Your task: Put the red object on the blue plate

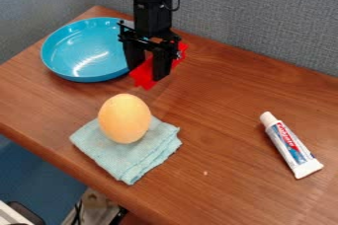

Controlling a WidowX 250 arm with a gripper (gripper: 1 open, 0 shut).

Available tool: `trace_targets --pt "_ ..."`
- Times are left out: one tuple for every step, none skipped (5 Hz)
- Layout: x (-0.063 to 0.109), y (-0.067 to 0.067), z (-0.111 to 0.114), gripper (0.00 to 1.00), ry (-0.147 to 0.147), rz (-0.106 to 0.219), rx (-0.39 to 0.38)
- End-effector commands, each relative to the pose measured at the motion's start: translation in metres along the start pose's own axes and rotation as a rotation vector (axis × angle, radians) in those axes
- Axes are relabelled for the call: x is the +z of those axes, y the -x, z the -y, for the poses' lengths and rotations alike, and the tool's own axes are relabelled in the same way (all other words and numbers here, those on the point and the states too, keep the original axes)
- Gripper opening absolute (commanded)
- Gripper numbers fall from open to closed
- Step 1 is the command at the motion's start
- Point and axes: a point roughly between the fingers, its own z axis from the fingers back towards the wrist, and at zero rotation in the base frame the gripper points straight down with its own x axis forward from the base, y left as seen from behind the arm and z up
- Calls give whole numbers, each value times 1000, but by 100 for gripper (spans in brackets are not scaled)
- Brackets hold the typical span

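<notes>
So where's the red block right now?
In the camera view, the red block is toward the upper left, just right of the blue plate, partly behind the fingers.

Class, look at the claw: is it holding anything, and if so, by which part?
It cannot be told: the claw is around the red block, but its dark fingers hide any contact.
</notes>
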Motion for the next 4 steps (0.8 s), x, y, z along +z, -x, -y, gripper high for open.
trace_targets --pt "31 -5 -5 0 -22 99 12" --pt "32 -5 -5 0 -22 99 12" --pt "33 -5 -5 0 -22 100 13" --pt "35 -5 -6 0 -22 100 13"
